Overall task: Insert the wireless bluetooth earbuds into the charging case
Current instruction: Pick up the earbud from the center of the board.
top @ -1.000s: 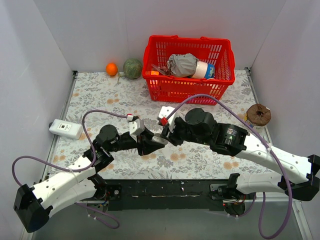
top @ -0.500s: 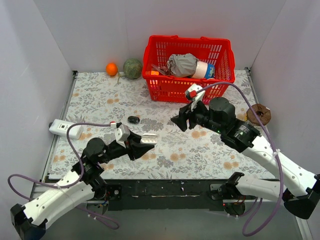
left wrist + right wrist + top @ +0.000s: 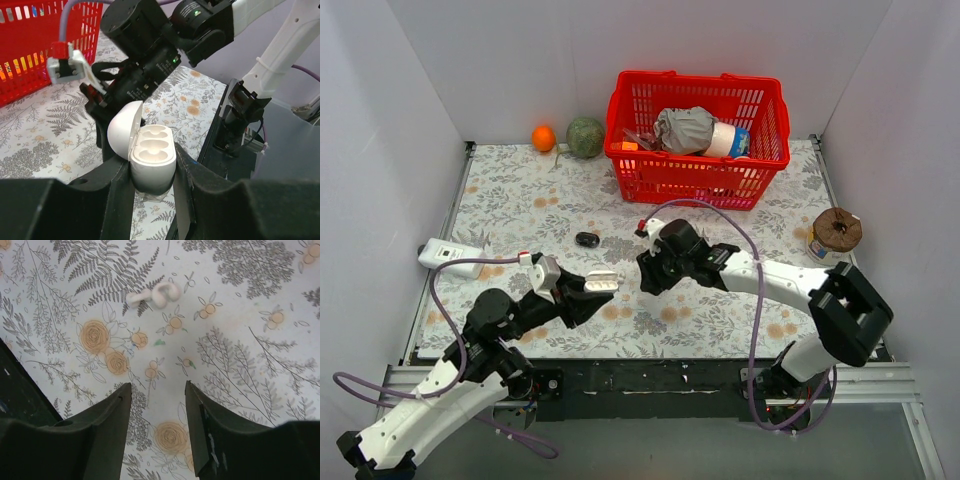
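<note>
Jaws of left gripper [image 3: 151, 175] clamp the open white charging case [image 3: 150, 150]; right gripper [image 3: 157, 390] jaws parted above white earbud [image 3: 156, 294] on floral mat [image 3: 240, 340]

Before the basket [image 3: 692, 182], left end effector [image 3: 151, 171] holds the charging case [image 3: 150, 149].

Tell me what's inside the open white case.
Only empty moulded wells show in the charging case; nothing sits in them. The left gripper covers its lower shell.
</note>
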Robot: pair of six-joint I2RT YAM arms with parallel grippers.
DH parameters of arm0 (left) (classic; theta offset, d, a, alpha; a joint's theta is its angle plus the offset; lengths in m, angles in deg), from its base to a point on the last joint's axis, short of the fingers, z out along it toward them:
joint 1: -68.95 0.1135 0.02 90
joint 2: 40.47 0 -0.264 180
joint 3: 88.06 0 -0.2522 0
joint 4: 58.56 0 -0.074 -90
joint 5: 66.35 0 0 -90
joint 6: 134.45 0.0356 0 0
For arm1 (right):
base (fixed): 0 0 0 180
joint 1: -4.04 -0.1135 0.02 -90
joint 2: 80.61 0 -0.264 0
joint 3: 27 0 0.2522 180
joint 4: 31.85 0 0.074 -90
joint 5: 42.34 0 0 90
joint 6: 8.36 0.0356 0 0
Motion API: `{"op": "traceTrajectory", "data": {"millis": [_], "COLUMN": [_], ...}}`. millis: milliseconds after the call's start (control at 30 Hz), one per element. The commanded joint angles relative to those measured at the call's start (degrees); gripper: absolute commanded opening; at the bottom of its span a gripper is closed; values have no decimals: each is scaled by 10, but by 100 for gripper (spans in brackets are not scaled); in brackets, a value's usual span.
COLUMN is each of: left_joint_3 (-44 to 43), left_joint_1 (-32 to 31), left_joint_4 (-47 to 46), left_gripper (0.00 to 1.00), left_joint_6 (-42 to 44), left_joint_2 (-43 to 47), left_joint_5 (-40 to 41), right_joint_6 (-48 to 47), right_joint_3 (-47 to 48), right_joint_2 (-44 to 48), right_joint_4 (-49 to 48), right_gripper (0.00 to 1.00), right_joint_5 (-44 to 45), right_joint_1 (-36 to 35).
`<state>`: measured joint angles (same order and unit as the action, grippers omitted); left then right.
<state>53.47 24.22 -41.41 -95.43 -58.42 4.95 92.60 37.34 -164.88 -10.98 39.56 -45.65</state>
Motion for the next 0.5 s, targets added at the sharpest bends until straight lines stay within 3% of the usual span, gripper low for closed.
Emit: {"op": "traceTrajectory", "data": {"millis": [0, 300, 467], "left_joint_3": [-24, -15, -17], "left_joint_1": [3, 3, 3], "left_joint_4": [35, 53, 59], "left_gripper": [0, 0, 0], "left_joint_6": [2, 3, 7], "left_joint_2": [22, 60, 72], "left_joint_5": [16, 39, 50], "right_joint_6": [24, 252, 333], "right_joint_3": [62, 82, 97], "right_joint_2": [-47, -129, -154], "right_joint_4": [-41, -98, -103], "right_gripper": [56, 54, 54], "right_joint_5": [-8, -23, -7], "right_joint_1": [-25, -26, -27]}}
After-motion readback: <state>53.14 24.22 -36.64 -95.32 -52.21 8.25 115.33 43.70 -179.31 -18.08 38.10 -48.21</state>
